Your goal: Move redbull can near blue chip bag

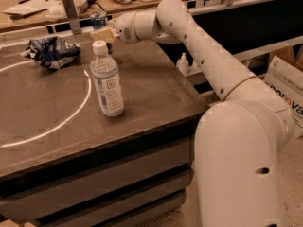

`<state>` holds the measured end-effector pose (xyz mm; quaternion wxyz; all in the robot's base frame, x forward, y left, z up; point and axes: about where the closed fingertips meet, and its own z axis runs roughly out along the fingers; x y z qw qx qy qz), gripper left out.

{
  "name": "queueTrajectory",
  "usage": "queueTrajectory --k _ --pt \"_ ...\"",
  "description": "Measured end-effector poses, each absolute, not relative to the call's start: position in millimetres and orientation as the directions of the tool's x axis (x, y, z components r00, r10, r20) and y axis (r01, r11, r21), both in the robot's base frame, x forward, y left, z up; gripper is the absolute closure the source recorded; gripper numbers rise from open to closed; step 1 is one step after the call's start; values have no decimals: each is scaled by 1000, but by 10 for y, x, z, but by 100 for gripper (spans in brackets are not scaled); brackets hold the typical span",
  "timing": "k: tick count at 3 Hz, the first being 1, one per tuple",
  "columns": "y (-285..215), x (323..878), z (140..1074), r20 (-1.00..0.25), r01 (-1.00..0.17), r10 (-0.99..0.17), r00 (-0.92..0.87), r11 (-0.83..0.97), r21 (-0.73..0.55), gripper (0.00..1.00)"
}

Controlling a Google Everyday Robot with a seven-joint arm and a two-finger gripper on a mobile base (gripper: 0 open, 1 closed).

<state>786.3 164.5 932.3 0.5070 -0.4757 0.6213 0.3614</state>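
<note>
The redbull can [98, 20] is at the back of the dark table [156, 89], its silver top and blue body showing above the gripper's fingers. My gripper [102, 33] reaches in from the right and is shut on the can; the can's lower part is hidden behind the fingers and the bottle's cap. The blue chip bag [52, 51], crumpled dark blue with white patches, lies at the back left of the table, a short way left of the can and gripper.
A clear plastic bottle [108, 84] with a white cap stands just in front of the gripper. A white circle line [71, 117] is marked on the table. A metal post [70, 13] and a cluttered bench stand behind. A cardboard box [289, 91] is at the right.
</note>
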Motion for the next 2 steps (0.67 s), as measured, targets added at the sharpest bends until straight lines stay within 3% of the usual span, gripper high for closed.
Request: queueTrajectory --k 1,2 --pt "1853 7813 9243 -974 -967 -224 -36 255 -23 100" --pt "2096 7714 9213 -978 -981 -208 -19 192 -22 82"
